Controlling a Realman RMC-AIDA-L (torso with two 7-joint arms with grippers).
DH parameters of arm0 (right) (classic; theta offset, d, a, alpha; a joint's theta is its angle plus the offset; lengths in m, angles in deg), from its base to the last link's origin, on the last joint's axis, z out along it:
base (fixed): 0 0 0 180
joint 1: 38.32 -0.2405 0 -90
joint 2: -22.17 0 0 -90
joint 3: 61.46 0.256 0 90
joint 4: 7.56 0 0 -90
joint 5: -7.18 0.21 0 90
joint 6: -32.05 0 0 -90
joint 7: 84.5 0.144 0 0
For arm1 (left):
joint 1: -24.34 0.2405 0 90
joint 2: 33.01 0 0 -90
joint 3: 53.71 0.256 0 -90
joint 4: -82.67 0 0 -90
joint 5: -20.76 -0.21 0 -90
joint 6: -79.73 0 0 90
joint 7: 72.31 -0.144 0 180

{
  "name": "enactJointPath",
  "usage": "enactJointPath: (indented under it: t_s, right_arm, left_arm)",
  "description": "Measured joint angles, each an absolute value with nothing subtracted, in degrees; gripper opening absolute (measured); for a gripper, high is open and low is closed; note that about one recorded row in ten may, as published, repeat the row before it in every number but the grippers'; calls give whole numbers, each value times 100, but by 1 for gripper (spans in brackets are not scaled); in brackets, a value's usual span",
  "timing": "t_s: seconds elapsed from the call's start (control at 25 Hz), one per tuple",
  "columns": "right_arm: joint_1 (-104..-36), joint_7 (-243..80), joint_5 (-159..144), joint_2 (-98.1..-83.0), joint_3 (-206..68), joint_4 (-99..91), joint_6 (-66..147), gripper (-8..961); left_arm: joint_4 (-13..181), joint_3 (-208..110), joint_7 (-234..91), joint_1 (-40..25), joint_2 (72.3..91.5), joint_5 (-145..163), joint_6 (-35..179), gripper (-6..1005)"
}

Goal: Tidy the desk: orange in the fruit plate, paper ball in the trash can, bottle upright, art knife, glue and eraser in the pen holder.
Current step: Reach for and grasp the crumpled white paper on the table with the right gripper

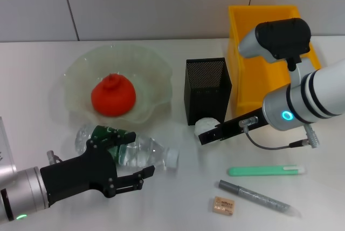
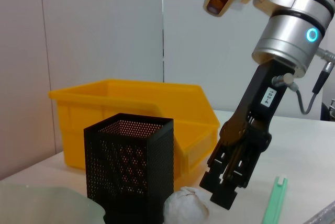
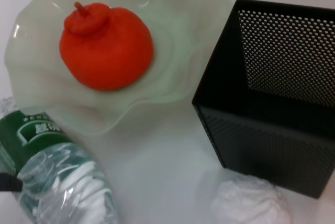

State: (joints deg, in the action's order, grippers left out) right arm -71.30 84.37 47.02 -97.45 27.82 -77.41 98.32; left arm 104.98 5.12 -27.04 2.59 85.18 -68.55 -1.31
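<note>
The right claw point(image 1: 207, 135) hangs low over the counter point(image 1: 178, 198), with its tip just beside the paper ball point(image 1: 206, 125). In the left wrist view the two fingers point(image 2: 230, 185) of this claw stand a little apart, released, and they hold nothing; the paper ball point(image 2: 185, 207) lies on the counter right next to their tips. Just beyond the ball stands the black mesh pen holder point(image 1: 207, 90), and behind the right arm is the yellow trash can point(image 1: 249, 53).

The left claw point(image 1: 116, 174) is down at the lying bottle point(image 1: 126, 147). Its fingers are spread wide, one over the bottle and the other on its near side, but I cannot tell if they touch it. The bottle lies on its side, with the white cap pointing toward the right claw.

Beyond the left claw, the orange point(image 1: 112, 95) sits in the fruit plate point(image 1: 81, 69).

On the near side of the right claw, the green art knife point(image 1: 265, 171), the grey glue point(image 1: 257, 197) and the small eraser point(image 1: 223, 205) lie flat on the counter, each one apart from the others.
</note>
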Motion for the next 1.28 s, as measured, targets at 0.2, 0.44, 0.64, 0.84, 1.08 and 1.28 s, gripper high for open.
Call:
enactJointPath:
  t_s: [0.2,0.44,0.64,0.84,1.08,1.28]
  right_arm:
    - [-7165,8442,4727,-9746,2717,-7559,9515,728]
    - [-7341,8430,4819,-9741,2681,-7194,9256,712]
    - [-7502,8406,4954,-9723,2575,-6889,9081,698]
    - [-7535,8389,4965,-9717,2601,-6776,9069,685]
    - [-7548,8184,5197,-9711,2626,-6630,9051,669]
    - [-7515,8133,5270,-9710,2627,-6642,9053,567]
  left_arm:
    - [10507,512,-2704,264,8510,-6855,-131,848]
    - [10510,510,-2705,271,8509,-6854,-131,848]
    - [10510,517,-2705,289,8511,-6853,-131,848]
    - [10507,531,-2705,292,8511,-6853,-134,847]
    - [10507,564,-2708,298,8505,-6854,-143,847]
    - [10507,572,-2712,300,8502,-6854,-146,847]
